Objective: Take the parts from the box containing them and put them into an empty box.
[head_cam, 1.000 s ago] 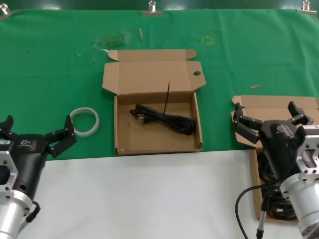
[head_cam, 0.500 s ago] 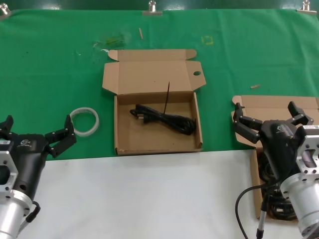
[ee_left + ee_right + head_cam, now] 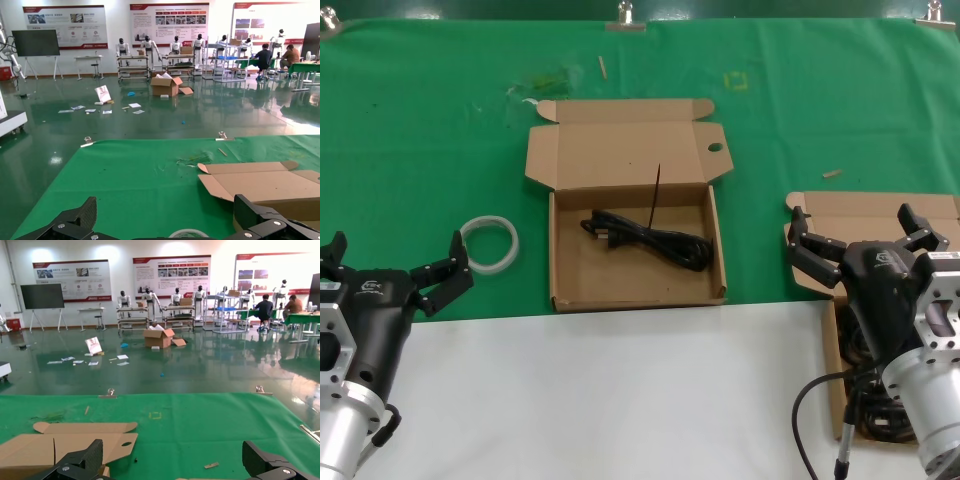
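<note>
The box with the holed tab (image 3: 638,245) sits open in the middle of the green cloth (image 3: 420,130) on the table (image 3: 620,400), and serves here as the landmark. Its lid flap lies flat on the far side, with the small round hole in the tab at its right corner. Inside it lies one black cable (image 3: 648,238), a looped bundle stretched across the floor of the box from the left toward the right wall, with a thin black tie standing up near the middle.

To the right of that box, well apart from it and at the table's right edge, stands the second box (image 3: 880,215), also open, with a plain lid flap. It is largely hidden behind the right arm; dark cables (image 3: 865,415) show in it below the arm.

The right pincer (image 3: 865,232) hovers above the second box, its fingers spread wide and holding nothing. In the right wrist view the landmark box's lid with the hole (image 3: 65,440) shows beyond the spread fingertips.

To the left of the landmark box, near it on the cloth, lies a white ring (image 3: 489,244). The left pincer (image 3: 392,266) hangs just left of the ring, over the near edge of the cloth, its fingers likewise spread and empty. The left wrist view shows the landmark box's lid (image 3: 260,182) off to one side.
</note>
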Motion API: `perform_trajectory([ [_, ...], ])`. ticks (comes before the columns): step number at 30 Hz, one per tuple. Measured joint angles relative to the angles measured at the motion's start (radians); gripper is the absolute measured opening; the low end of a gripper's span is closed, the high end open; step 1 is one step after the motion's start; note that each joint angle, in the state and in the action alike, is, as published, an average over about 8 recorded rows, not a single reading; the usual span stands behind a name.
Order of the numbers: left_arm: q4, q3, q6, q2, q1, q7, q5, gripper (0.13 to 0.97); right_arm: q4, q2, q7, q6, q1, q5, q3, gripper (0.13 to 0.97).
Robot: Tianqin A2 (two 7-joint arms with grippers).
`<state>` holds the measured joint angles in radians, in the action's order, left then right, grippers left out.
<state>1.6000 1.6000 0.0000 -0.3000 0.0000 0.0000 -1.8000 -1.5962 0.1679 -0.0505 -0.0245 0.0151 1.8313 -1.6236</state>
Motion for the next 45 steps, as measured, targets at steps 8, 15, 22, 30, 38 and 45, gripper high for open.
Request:
perform_trajectory([
  [8, 0.000, 0.000, 0.000, 0.000, 0.000, 0.000, 0.000, 0.966, 0.000, 0.000, 0.000, 0.000, 0.000, 0.000, 0.000, 0.966],
  [15, 0.000, 0.000, 0.000, 0.000, 0.000, 0.000, 0.000, 0.966, 0.000, 0.000, 0.000, 0.000, 0.000, 0.000, 0.000, 0.966],
  [22, 0.000, 0.000, 0.000, 0.000, 0.000, 0.000, 0.000, 0.966, 0.000, 0.000, 0.000, 0.000, 0.000, 0.000, 0.000, 0.966],
  [30, 0.000, 0.000, 0.000, 0.000, 0.000, 0.000, 0.000, 0.966, 0.000, 0.000, 0.000, 0.000, 0.000, 0.000, 0.000, 0.966],
  [38, 0.000, 0.000, 0.000, 0.000, 0.000, 0.000, 0.000, 0.966, 0.000, 0.000, 0.000, 0.000, 0.000, 0.000, 0.000, 0.966],
  [45, 0.000, 0.000, 0.000, 0.000, 0.000, 0.000, 0.000, 0.966, 0.000, 0.000, 0.000, 0.000, 0.000, 0.000, 0.000, 0.966],
])
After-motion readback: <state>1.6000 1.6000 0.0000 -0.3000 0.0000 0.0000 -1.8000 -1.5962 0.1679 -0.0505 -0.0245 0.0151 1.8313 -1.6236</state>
